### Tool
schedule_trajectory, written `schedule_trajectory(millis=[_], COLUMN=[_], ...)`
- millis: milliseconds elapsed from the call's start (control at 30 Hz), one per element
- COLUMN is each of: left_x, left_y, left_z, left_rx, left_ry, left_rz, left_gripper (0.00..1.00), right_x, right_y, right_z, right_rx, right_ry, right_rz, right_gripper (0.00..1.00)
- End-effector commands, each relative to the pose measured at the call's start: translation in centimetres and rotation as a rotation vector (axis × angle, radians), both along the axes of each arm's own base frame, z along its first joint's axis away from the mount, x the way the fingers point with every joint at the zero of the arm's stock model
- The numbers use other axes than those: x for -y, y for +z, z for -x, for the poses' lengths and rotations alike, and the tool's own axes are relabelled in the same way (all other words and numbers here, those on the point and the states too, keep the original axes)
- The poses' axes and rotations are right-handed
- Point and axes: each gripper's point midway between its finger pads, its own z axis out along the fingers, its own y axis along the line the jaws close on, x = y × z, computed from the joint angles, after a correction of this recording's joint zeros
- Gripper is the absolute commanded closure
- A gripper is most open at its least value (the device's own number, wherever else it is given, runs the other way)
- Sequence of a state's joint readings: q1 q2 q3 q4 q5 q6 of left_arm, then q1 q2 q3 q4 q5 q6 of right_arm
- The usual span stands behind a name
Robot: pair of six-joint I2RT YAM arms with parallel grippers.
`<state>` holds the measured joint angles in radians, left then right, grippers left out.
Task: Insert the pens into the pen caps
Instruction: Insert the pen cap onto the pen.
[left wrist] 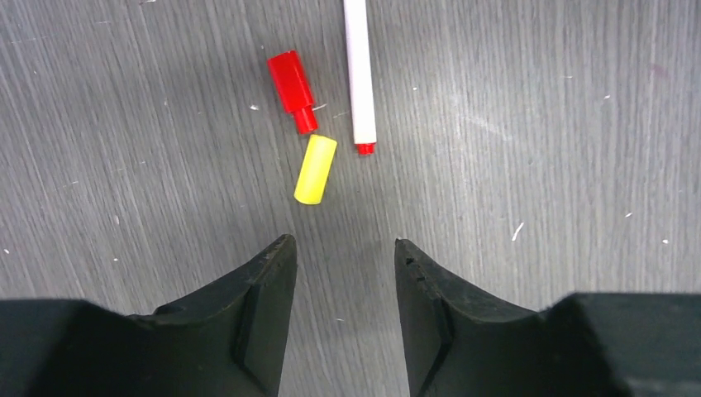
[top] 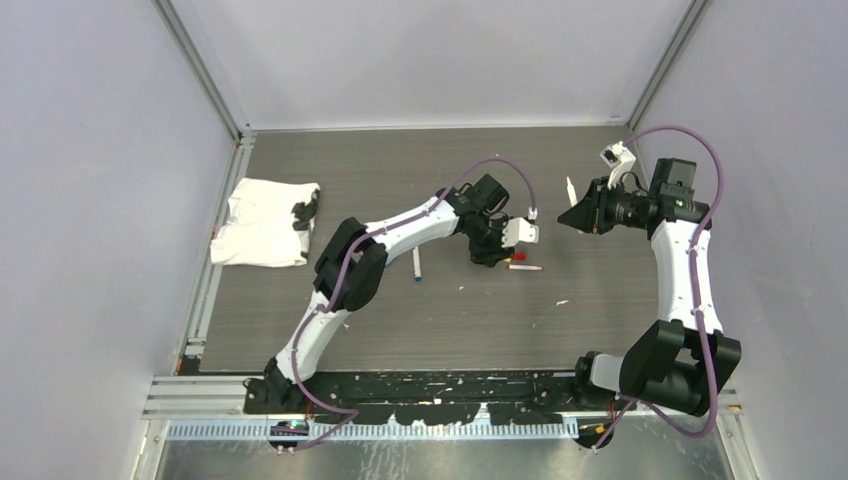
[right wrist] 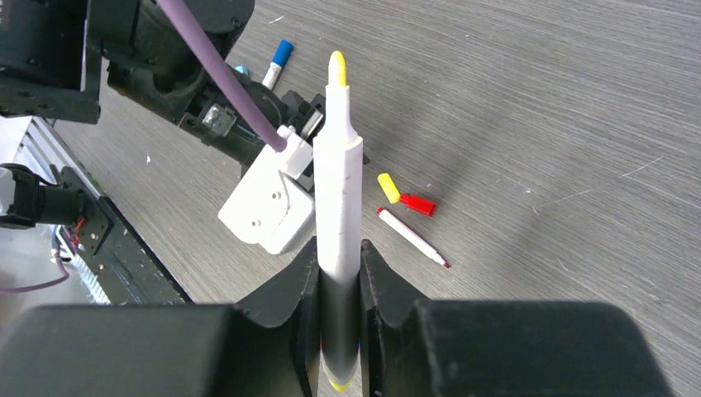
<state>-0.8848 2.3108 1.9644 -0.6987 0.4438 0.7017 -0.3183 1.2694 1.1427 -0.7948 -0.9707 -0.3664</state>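
Your right hand (right wrist: 339,273) pinches the yellow-tipped pen (right wrist: 337,182), well apart from the yellow cap (left wrist: 315,169); your left hand (left wrist: 343,248) hangs spread just short of that cap. The red cap (left wrist: 291,78) lies just beside it: a skewed close could scatter both.

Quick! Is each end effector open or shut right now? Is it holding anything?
Left end effector: open, holding nothing; a yellow cap lies just ahead of it.
Right end effector: closed on a yellow-tipped pen.
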Motion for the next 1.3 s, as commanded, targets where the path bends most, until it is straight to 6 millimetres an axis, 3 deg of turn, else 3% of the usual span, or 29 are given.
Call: schedule_trajectory(millis=[0,133,433,667,867,1100,1267], left_x=[1.8,2.5,4.1,3.5,3.3,2.0,-1.1], left_y=[2.7,1.9,0.9,-1.1,-1.5,-2.5,-3.1], left_z=[-0.6,-1.2,-1.7,-1.0,-0.9,-0.9,-0.6], left_rx=[0.082,0.098,0.02,-0.041,-0.045,-0.062,-0.088], left_ry=[-0.11,-0.122,-0.094,-0.079,-0.063,0.033,0.26], left_rz=[0.139,0.162,0.16,0.114,0.088,0.002,-0.112], left_gripper=[0.49,0.46,0.51,0.57,0.72,0.87,0.95], right_x=[-0.1,-0.2,-0.4,-0.5,-0.5,-0.6,-0.7], right_y=[2.3,2.4,2.6,2.7,2.7,2.5,2.3], right_z=[0.1,0.2,0.3,0.4,0.4,0.5,0.6], right_rx=[0.087,0.091,0.099,0.103,0.099,0.094,0.081], right_ry=[0.02,0.023,0.033,0.039,0.041,0.045,0.047], right_rz=[0.011,0.008,0.005,0.0,-0.002,-0.006,-0.018], right_gripper=[0.98,0.98,0.98,0.98,0.98,0.98,0.98])
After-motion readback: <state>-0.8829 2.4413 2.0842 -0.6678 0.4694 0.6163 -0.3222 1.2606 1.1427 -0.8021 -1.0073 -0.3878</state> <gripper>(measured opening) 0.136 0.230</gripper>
